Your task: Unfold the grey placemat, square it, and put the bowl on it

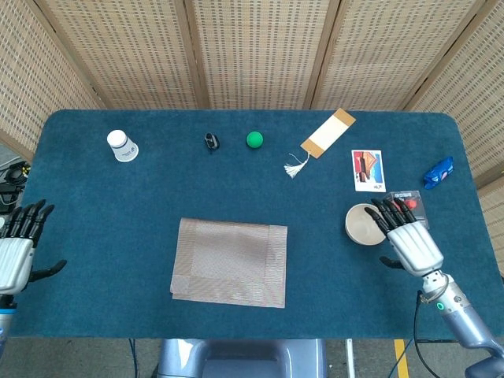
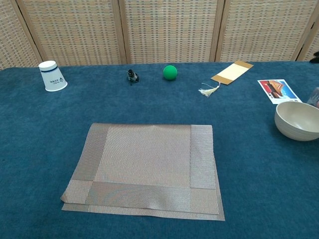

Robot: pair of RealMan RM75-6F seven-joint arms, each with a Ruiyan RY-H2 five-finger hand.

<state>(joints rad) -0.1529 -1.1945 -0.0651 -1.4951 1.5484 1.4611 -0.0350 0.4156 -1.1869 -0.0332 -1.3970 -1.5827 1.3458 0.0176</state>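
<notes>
The grey placemat (image 1: 229,261) (image 2: 147,168) lies folded in the middle of the blue table, its lower layer peeking out along the near edge. The beige bowl (image 1: 361,224) (image 2: 298,120) stands upright on the cloth at the right. My right hand (image 1: 409,239) hovers just right of the bowl, fingers spread, holding nothing; the chest view shows only its fingertips. My left hand (image 1: 19,246) is at the table's left edge, fingers apart and empty.
Along the far side sit a white paper cup (image 1: 121,146), a small black clip (image 1: 210,141), a green ball (image 1: 254,139), a tasselled bookmark (image 1: 326,135) and a picture card (image 1: 368,170). A red packet (image 1: 407,207) and a blue wrapper (image 1: 439,172) lie at the right.
</notes>
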